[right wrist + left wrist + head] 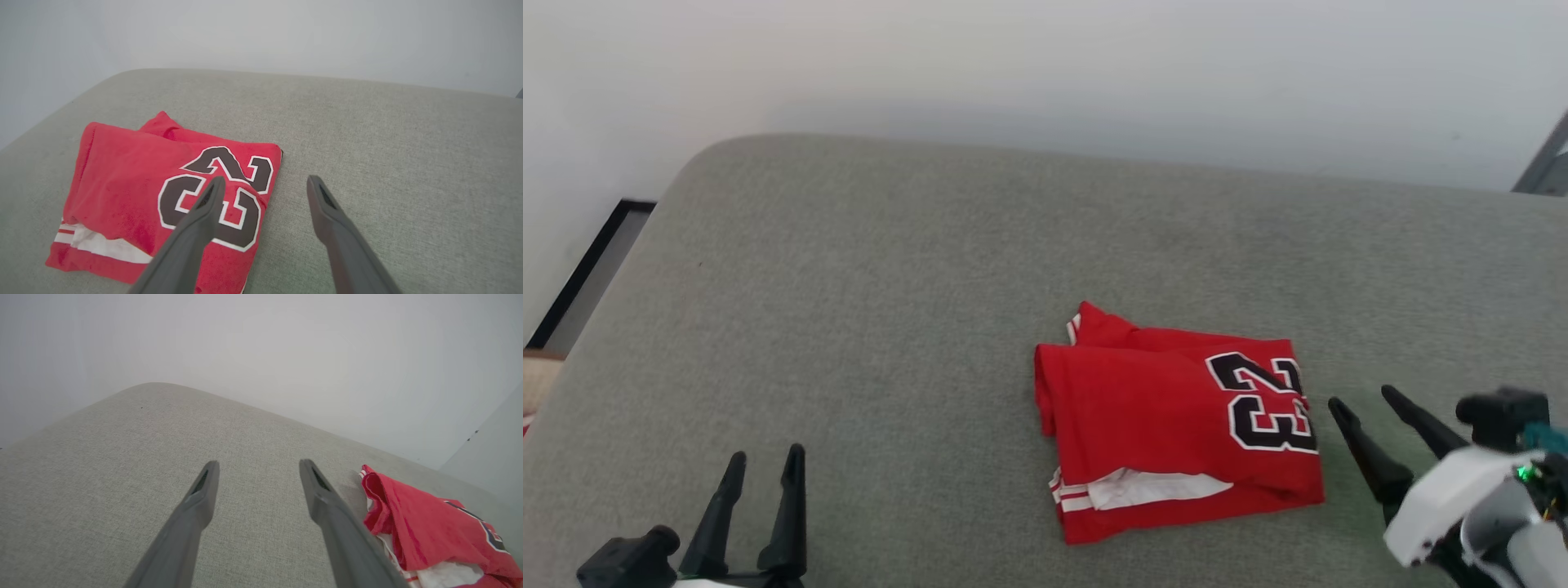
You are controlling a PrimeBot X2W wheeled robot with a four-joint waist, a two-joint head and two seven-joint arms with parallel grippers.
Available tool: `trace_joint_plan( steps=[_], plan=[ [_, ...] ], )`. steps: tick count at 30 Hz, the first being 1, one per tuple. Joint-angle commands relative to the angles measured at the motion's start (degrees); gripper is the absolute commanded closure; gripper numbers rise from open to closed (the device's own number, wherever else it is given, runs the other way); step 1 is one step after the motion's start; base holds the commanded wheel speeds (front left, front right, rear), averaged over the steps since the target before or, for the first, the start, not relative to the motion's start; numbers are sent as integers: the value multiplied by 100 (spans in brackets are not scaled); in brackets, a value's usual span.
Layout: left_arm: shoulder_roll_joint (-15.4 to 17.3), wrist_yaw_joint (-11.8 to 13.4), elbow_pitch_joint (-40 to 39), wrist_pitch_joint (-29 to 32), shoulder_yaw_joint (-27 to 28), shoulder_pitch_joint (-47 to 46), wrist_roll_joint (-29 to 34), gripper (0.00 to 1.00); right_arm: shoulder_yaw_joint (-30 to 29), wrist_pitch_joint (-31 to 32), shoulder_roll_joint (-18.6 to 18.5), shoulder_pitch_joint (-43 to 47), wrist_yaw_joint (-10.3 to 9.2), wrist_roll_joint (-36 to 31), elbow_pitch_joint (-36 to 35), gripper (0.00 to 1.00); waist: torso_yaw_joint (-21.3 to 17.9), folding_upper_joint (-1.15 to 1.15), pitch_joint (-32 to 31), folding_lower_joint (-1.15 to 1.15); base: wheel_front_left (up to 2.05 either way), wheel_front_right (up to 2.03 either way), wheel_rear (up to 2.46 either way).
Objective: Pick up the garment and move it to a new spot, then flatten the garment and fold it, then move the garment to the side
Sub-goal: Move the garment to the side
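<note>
The garment (1168,425), red with a black white-outlined 23 and white striped trim, lies folded into a rough rectangle on the grey-green cushioned surface (890,310), right of centre. My right gripper (1364,400) stands open just off its right edge, nothing between its fingers. In the right wrist view the garment (135,192) lies at the left, and the right gripper (261,181) hovers over its right edge. My left gripper (765,456) is open at the lower left, well apart from the cloth. The left wrist view has the left gripper (257,465) open and the garment (425,526) at the lower right.
A pale wall (1045,73) rises behind the cushioned surface. Its rounded far-left corner (719,155) drops off toward a dark-framed strip of floor (580,286). A grey bar (1547,163) slants in at the far right.
</note>
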Motion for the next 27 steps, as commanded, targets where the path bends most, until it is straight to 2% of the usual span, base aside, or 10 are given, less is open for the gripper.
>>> trace_joint_plan(
  steps=[1, 8, 13, 18, 19, 25, 26, 27],
  plan=[
    [-22, -22, 16, -28, -34, -119, -36, 0, 104, 243, -90, -192, 1, 193, 42, 0, 134, 0, 137, 0, 0, 0, 0],
    [-28, -22, 108, -29, -236, -322, -89, 0, 449, 1620, -493, -893, 1, 862, 202, 0, 383, 0, 439, 0, 0, 0, 0],
    [-28, -23, 162, -29, -354, -476, -132, 0, 605, 2683, -622, -1308, 1, 1105, 326, 0, 509, 0, 658, 0, 0, 0, 0],
    [-33, -23, 202, -28, -446, -647, -182, 0, 709, 3802, -476, -1646, 1, 1222, 670, 0, 591, 0, 871, 0, 0, 0, 0],
    [-33, -23, 202, -28, -446, -647, -182, 0, 709, 3802, -476, -1646, 1, 1222, 670, 0, 591, 0, 871, 0, 0, 0, 0],
    [-50, -22, 266, -29, -558, -818, -229, 0, 799, 4864, 63, -1778, 0, 1268, 1430, 0, 660, 0, 1036, 0, 0, 0, 0],
    [-49, -22, 288, -28, -565, -834, -233, 0, 806, 4962, 138, -1795, 0, 1258, 1489, 41, 666, 0, 1048, 0, 0, 0, 0],
    [-47, -22, 302, -28, -575, -857, -226, 0, 793, 5023, 189, -1816, 0, 1249, 1516, 73, 669, 0, 1060, 0, 0, 0, 0]
  ],
)
